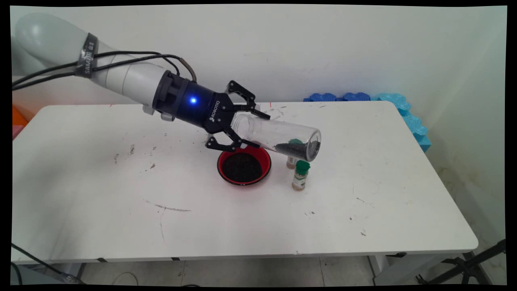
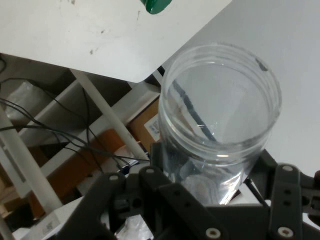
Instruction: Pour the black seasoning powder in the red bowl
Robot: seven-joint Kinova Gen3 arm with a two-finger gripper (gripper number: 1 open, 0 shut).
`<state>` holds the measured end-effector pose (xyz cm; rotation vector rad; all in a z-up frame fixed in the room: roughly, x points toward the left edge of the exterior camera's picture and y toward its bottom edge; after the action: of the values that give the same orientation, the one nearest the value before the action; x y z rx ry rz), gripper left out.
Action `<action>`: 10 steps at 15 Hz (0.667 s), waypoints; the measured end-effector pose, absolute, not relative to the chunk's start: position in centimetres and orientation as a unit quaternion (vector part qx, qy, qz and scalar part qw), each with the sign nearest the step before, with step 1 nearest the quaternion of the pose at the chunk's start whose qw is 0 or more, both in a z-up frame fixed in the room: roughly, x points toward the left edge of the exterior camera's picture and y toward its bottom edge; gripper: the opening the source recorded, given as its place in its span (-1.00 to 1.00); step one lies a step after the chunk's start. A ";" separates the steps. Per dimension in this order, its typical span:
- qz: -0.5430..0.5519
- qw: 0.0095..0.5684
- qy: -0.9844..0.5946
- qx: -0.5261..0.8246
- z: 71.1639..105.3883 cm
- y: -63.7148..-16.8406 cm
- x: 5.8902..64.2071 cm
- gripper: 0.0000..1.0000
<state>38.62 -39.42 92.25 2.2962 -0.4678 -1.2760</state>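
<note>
My gripper (image 1: 258,130) is shut on a clear plastic jar (image 1: 282,137), gripping it near one end. The jar lies almost level, tilted slightly down to the right, and dark grains sit in its lower right end. Below the gripper a red bowl (image 1: 221,161) holding dark grains stands on the white table (image 1: 101,202). Right of the bowl is a small spice bottle with a green cap (image 1: 300,176). A second small bottle (image 1: 291,162) stands behind it, partly hidden by the jar. In the hand view the jar (image 2: 220,130) rises from between the black fingers (image 2: 159,160).
Blue foam pieces (image 1: 404,109) lie along the table's back right corner and edge. In the hand view a green cap (image 2: 156,5) shows at the top. Beneath the table edge (image 2: 100,70) are cables, white frame legs and boxes.
</note>
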 end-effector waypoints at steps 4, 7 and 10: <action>-0.471 0.233 -0.152 0.837 91.8 -39.5 38.5 -1.00; -0.476 0.232 -0.136 0.838 91.4 -39.6 38.6 -1.00; -0.479 0.231 -0.123 0.838 91.0 -39.6 39.0 -1.00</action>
<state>38.95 -39.61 90.99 2.3031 -0.3391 -1.3166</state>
